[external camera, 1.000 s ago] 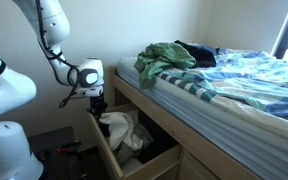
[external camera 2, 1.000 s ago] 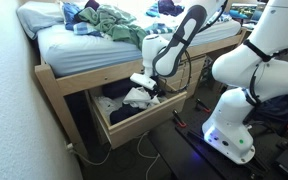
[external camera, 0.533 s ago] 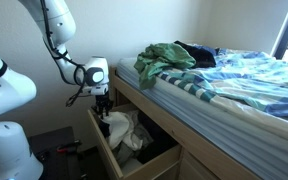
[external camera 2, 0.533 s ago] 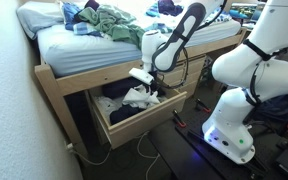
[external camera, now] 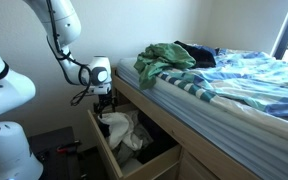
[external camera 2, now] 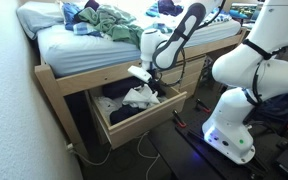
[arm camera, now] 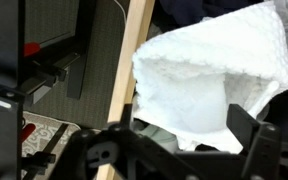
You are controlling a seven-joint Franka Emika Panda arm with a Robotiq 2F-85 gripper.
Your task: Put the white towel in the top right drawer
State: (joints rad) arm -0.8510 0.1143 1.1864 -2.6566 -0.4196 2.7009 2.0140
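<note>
The white towel (external camera: 125,128) (external camera 2: 139,96) lies crumpled in the pulled-out drawer (external camera: 108,153) (external camera 2: 142,121) under the bed, on top of darker clothes. My gripper (external camera: 106,104) (external camera 2: 150,84) hangs just above the towel's far end, jaws pointing down and open. In the wrist view the towel (arm camera: 212,68) fills the middle below the gripper (arm camera: 174,150). The two dark fingers stand wide apart on either side of it, with nothing pinched. The drawer's wooden side (arm camera: 132,62) runs along the towel's left.
The bed (external camera: 234,85) with blue striped bedding and a heap of green clothes (external camera: 166,58) (external camera 2: 109,22) overhangs the drawer. The bed frame post (external camera 2: 52,95) stands beside it. The robot base (external camera 2: 234,125) is on a black table, and cables are on the floor.
The jaws have gone from shut to open and let go of the towel, which now rests in the drawer. The gripper has risen slightly.
</note>
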